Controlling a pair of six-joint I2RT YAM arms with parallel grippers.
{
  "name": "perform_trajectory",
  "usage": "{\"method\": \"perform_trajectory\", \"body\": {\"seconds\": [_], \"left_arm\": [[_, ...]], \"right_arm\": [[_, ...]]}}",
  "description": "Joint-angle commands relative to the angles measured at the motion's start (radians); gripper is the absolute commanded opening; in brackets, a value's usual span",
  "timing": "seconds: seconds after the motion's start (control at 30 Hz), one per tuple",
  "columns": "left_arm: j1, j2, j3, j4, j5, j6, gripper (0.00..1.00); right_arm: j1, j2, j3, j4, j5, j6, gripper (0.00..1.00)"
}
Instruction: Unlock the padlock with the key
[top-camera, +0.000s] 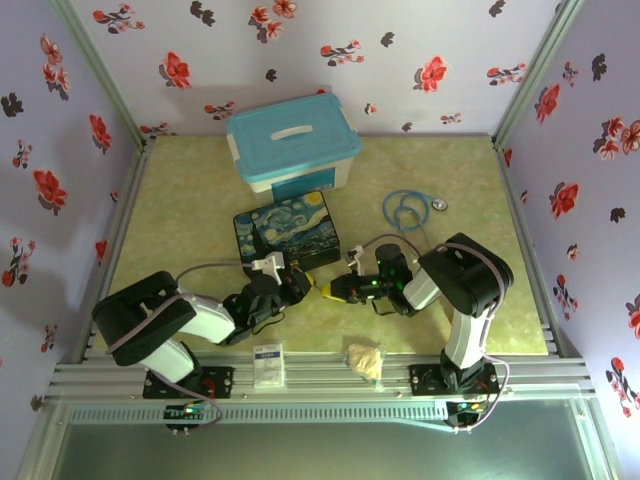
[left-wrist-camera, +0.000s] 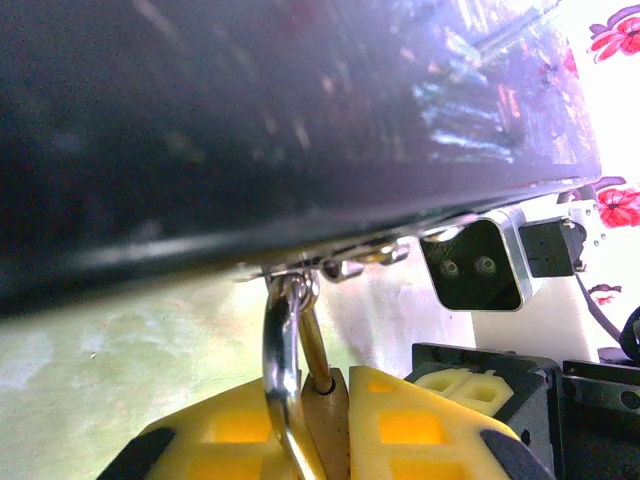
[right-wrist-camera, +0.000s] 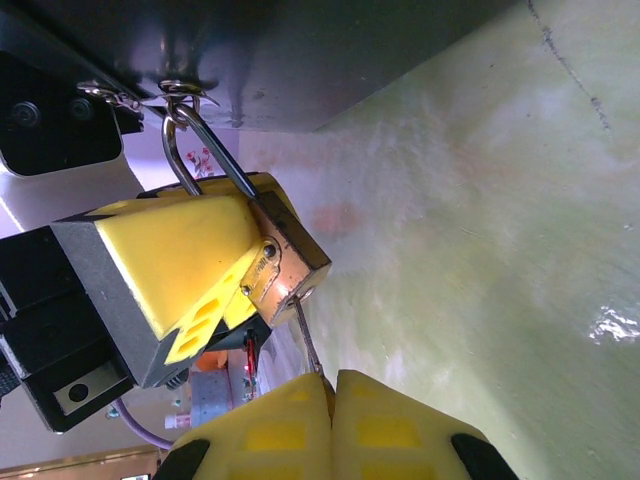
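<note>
1. the right gripper (right-wrist-camera: 333, 405) is clenched on the key (right-wrist-camera: 306, 338), its tip at the keyhole (right-wrist-camera: 296, 297).
2. the left gripper (left-wrist-camera: 328, 425) grasps the padlock (right-wrist-camera: 290, 262), which hangs on the clasp (right-wrist-camera: 182, 95) of the starry-night box (top-camera: 287, 232).
3. i'd seat the key fully, then twist while the left braces.

No text is legible; print on the small white card (top-camera: 268, 364) is too blurred.
</note>
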Motion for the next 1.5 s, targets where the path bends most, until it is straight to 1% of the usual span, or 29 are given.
{"method": "perform_trajectory", "body": {"seconds": [0.0, 0.07, 0.1, 0.2, 0.23, 0.3, 0.37, 0.57, 0.67, 0.87, 1.03, 1.13, 1.23, 1.3, 1.47], "left_arm": [[0.011, -0.013, 0.003, 0.079, 0.049, -0.042, 0.0], [0.011, -0.009, 0.008, 0.086, 0.057, -0.048, 0.0], [0.011, -0.008, 0.011, 0.088, 0.061, -0.052, 0.0], [0.012, 0.008, 0.008, 0.12, 0.07, -0.069, 0.0], [0.013, 0.017, 0.004, 0.145, 0.071, -0.075, 0.0], [0.013, 0.03, 0.004, 0.177, 0.076, -0.088, 0.0], [0.013, 0.037, 0.021, 0.167, 0.092, -0.087, 0.0], [0.014, 0.052, 0.024, 0.172, 0.1, -0.091, 0.0], [0.012, 0.053, 0.025, 0.188, 0.114, -0.095, 0.0], [0.013, 0.047, 0.036, 0.203, 0.185, -0.103, 0.0], [0.013, 0.037, 0.036, 0.221, 0.207, -0.117, 0.0], [0.016, 0.025, 0.036, 0.215, 0.209, -0.114, 0.0], [0.02, 0.016, 0.036, 0.215, 0.218, -0.115, 0.0], [0.021, 0.012, 0.067, 0.21, 0.222, -0.12, 0.0], [0.021, 0.018, 0.084, 0.214, 0.239, -0.129, 0.0]], "right_arm": [[0.0, -0.003, -0.002, 0.067, -0.015, 0.009, 0.0], [0.006, 0.008, 0.013, 0.086, -0.016, 0.023, 0.0], [0.007, 0.016, 0.014, 0.122, -0.017, 0.041, 0.0], [0.006, 0.065, 0.012, 0.299, -0.026, 0.137, 0.0], [0.005, 0.083, 0.018, 0.331, -0.027, 0.167, 0.0], [0.006, 0.107, 0.027, 0.331, -0.017, 0.17, 0.0], [0.009, 0.115, 0.032, 0.331, -0.005, 0.165, 0.0], [0.008, 0.083, 0.026, 0.331, -0.007, 0.161, 0.0], [0.0, 0.103, 0.03, 0.331, -0.008, 0.16, 0.0], [-0.012, 0.11, 0.062, 0.331, -0.058, 0.171, 0.0], [-0.044, 0.125, 0.067, 0.331, -0.097, 0.179, 0.0], [-0.043, 0.14, 0.076, 0.331, -0.11, 0.187, 0.0], [-0.04, 0.127, 0.072, 0.331, -0.111, 0.186, 0.0], [-0.041, 0.116, 0.071, 0.331, -0.111, 0.189, 0.0], [-0.038, 0.079, 0.079, 0.331, -0.078, 0.216, 0.0]]}}
